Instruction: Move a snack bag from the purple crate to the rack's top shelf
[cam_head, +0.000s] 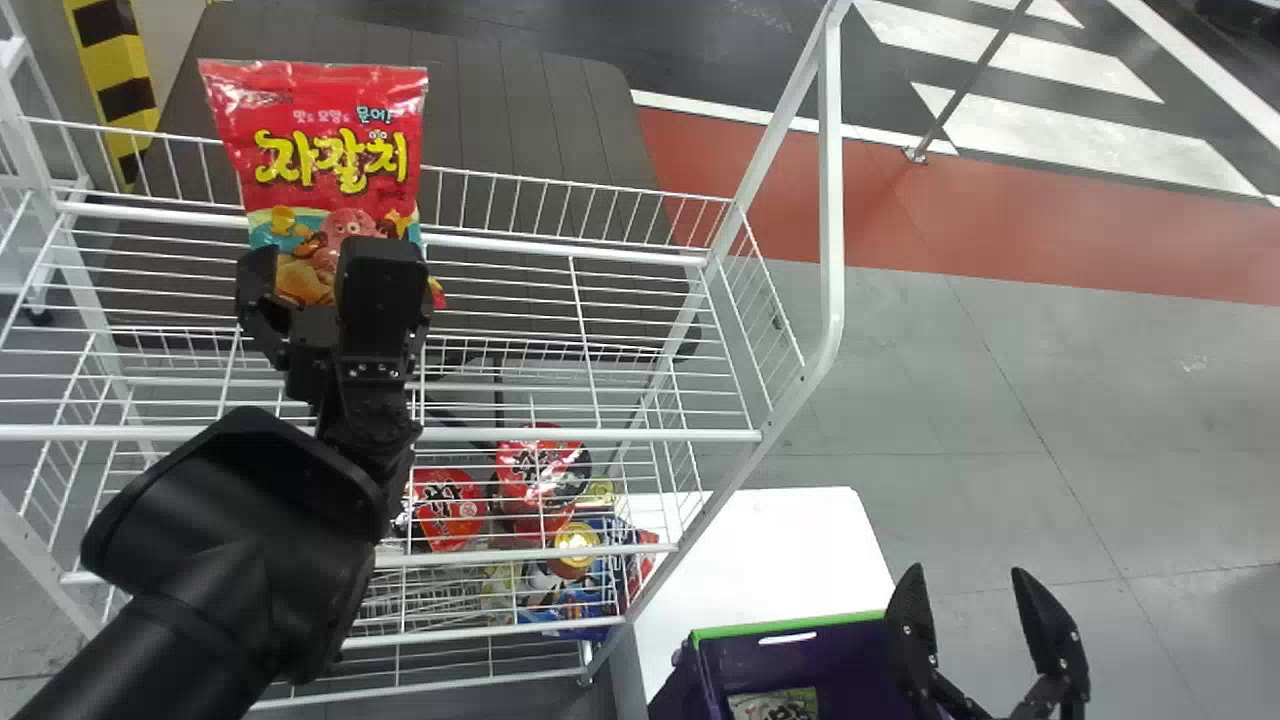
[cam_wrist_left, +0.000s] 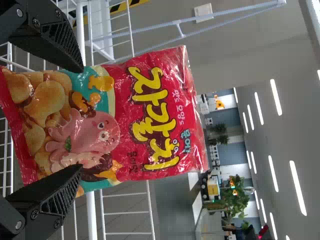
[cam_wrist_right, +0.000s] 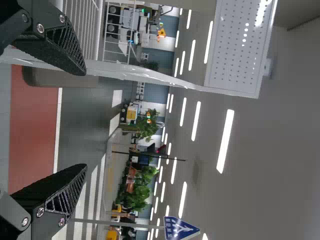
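My left hand (cam_head: 318, 256) was spread wide, with the snack bag (cam_head: 335, 130) upright between its fingers at the rack's top shelf (cam_head: 600, 436). I judged the bag could slump or slip sideways as I drew off, should its soft base find poor footing on the wires or a fingertip drag its film. My hand hid its foot; whether it leaned on the back rail (cam_head: 560, 248), I couldn't tell. My right hand (cam_head: 966, 572), also wide, hung beside the cut-off purple crate (cam_head: 850, 650).
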